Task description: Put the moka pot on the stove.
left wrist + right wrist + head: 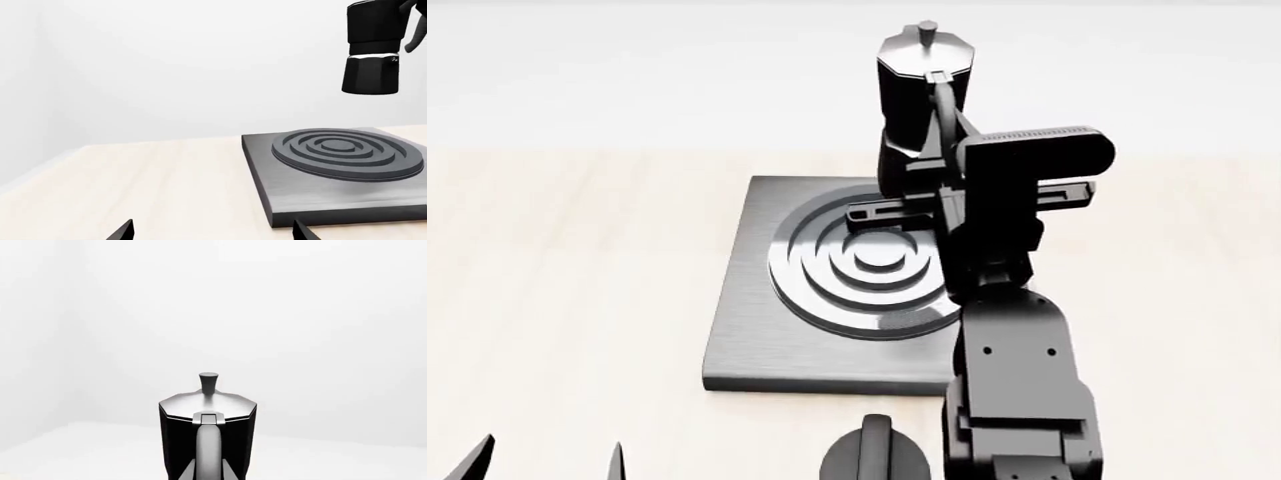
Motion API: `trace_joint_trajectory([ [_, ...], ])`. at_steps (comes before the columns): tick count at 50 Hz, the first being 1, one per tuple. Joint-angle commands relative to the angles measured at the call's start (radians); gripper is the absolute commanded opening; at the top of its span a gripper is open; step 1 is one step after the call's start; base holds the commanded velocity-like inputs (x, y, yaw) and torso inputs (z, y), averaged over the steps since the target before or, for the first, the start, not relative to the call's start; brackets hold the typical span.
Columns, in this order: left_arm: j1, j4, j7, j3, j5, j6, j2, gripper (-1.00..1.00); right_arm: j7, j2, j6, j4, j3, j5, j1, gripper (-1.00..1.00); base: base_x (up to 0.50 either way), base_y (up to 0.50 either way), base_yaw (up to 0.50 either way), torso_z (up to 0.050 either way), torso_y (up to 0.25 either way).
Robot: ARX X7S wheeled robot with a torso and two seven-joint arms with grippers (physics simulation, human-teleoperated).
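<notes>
Pot (924,95) is held upright in the air, clear of the stove (747,330), as seen in the left wrist view: the pot (372,50) hangs well above the rings (347,152) with open space under its base. In the head view it is seen over the stove's far edge, lid knob up, handle toward the robot.

Right end effector (941,185) is closed on the pot's handle, as far as can be seen; the fingertips themselves are hidden behind the wrist body. In the right wrist view the pot (207,440) is seen close up, handle centred, lid closed.

Stove lies flat on the light wood table (574,260).

Left end effector (547,465) is low at the near left, apart from the stove; two finger tips (123,231) are seen spread with nothing between them.

A round black knob (874,455) sits just in front of the stove's near edge.
</notes>
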Motion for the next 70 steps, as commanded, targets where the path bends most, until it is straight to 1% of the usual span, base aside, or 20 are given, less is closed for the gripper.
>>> trace_joint_trajectory([
  [1, 0.002, -0.012, 0.016, -0.011, -0.029, 0.023, 0.002, 1.0, -0.001, -0.007, -0.029, 0.0, -0.108, 0.113, 0.014, -1.0, 0.0, 0.0, 0.0, 0.0, 0.0],
  [21, 0.001, -0.007, 0.007, -0.007, -0.032, 0.023, -0.005, 1.0, 0.005, -0.007, -0.007, 0.0, -0.127, 0.132, -0.018, -1.0, 0.0, 0.0, 0.0, 0.001, 0.002],
  [39, -0.003, -0.013, 0.001, -0.002, -0.037, 0.025, -0.008, 1.0, 0.023, -0.007, -0.012, 0.0, -0.301, 0.283, -0.028, -1.0, 0.0, 0.0, 0.0, 0.0, 0.001],
  [45, -0.003, -0.011, -0.001, -0.001, -0.038, 0.025, -0.011, 1.0, 0.027, -0.007, -0.01, 0.0, -0.325, 0.302, -0.033, -1.0, 0.0, 0.0, 0.0, 0.002, 0.002],
  [56, -0.001, -0.008, -0.006, 0.002, -0.038, 0.024, -0.014, 1.0, 0.028, -0.007, 0.005, 0.0, -0.253, 0.239, -0.048, -1.0, 0.0, 0.0, 0.0, 0.0, 0.001],
  [70, -0.003, -0.006, -0.008, 0.004, -0.046, 0.026, -0.019, 1.0, 0.028, -0.007, 0.017, 0.0, -0.225, 0.208, -0.057, -1.0, 0.0, 0.0, 0.0, 0.0, 0.001],
])
